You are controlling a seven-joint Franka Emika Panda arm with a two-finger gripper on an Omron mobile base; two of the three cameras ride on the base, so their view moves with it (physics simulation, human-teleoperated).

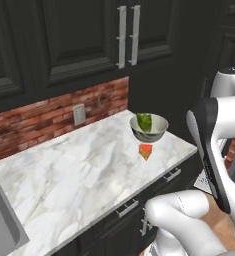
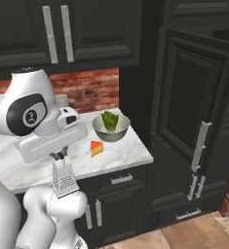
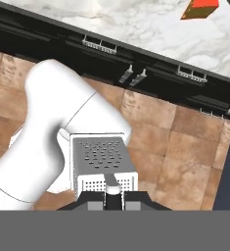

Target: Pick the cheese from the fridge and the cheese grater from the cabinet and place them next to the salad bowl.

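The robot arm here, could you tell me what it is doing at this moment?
The gripper is shut on the cheese grater, holding it by its top in the air in front of the counter. The cheese already lies on the counter just in front of the salad bowl. The grater has yet to join them.

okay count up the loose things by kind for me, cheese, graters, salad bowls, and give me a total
Cheese wedge: 1, on the counter beside the bowl
Cheese grater: 1, held in the gripper
Salad bowl: 1, on the counter
Total: 3
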